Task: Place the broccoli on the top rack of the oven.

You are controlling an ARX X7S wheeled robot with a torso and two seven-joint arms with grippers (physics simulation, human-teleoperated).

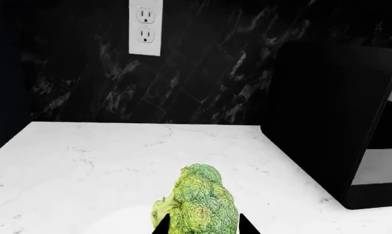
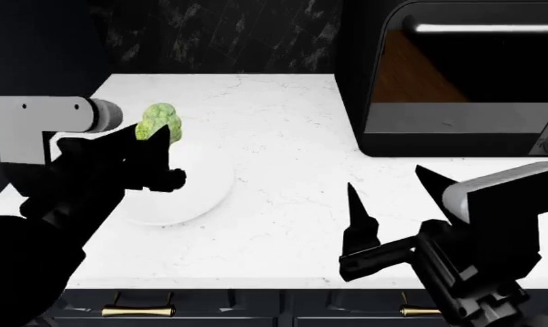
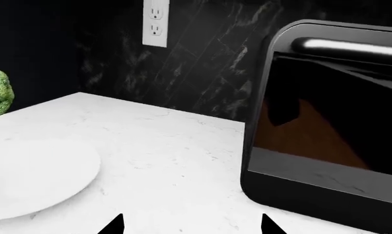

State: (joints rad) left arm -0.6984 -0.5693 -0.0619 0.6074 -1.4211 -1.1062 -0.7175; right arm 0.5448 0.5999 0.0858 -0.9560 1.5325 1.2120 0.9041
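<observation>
The left gripper [image 2: 160,153] pinches the broccoli [image 2: 159,124] & holds it up over the white plate [image 2: 187,194], near the bench's [image 2: 283,136] left edge, toward the back. The right gripper [image 2: 397,194] is spread wide w/ nothing in it, near the front edge.

The broccoli looks light & a bit soft, prob. crumbly on its bumpy top, so a hard squeeze could break bits off. Best hold is low, by the stalk, about where the fingers sit now. Its long way runs up & down, bumpy head on top.

The big oven is in view, a big black box [image 2: 456,75] at the back right corner.
</observation>
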